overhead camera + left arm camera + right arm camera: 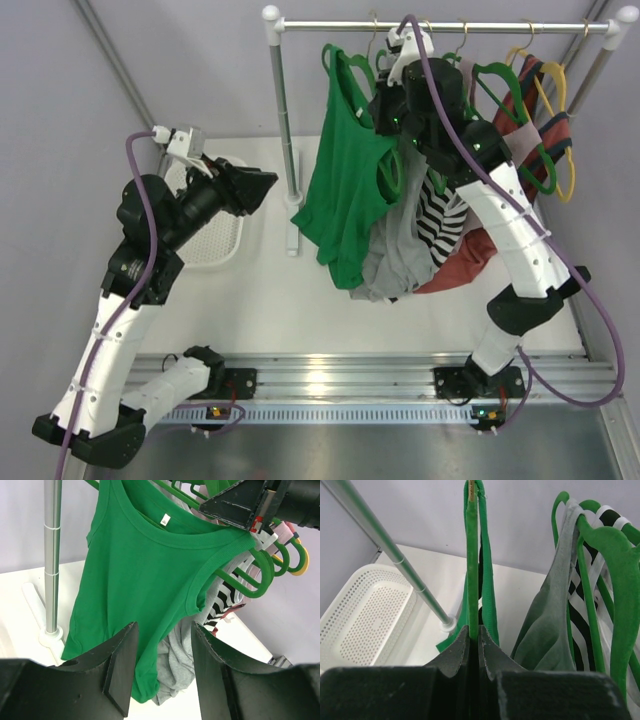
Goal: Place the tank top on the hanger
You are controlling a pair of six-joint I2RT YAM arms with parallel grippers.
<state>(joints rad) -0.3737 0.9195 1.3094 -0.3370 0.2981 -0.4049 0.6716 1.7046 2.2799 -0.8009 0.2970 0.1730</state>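
Observation:
The bright green tank top (pixel 345 190) hangs from the thin green hanger (pixel 355 68), in front of the rack, with its hem over the table. My right gripper (pixel 382 118) is shut on the hanger (pixel 471 555), whose bar stands edge-on between the jaws, a green strap (pixel 488 580) beside it. The right gripper (pixel 475 641) shows no gap other than the bar. My left gripper (pixel 262 188) is open, left of the top and apart from it. In the left wrist view the tank top (pixel 135 580) fills the middle beyond the open left gripper (pixel 162 632).
A metal rail (pixel 440 25) on a pole (pixel 283 120) carries a grey top (pixel 395 255), a striped top (pixel 440 215), a rust-red garment (pixel 465 262), green hangers and yellow hangers (pixel 556 100). A white perforated basket (pixel 215 225) lies at the left.

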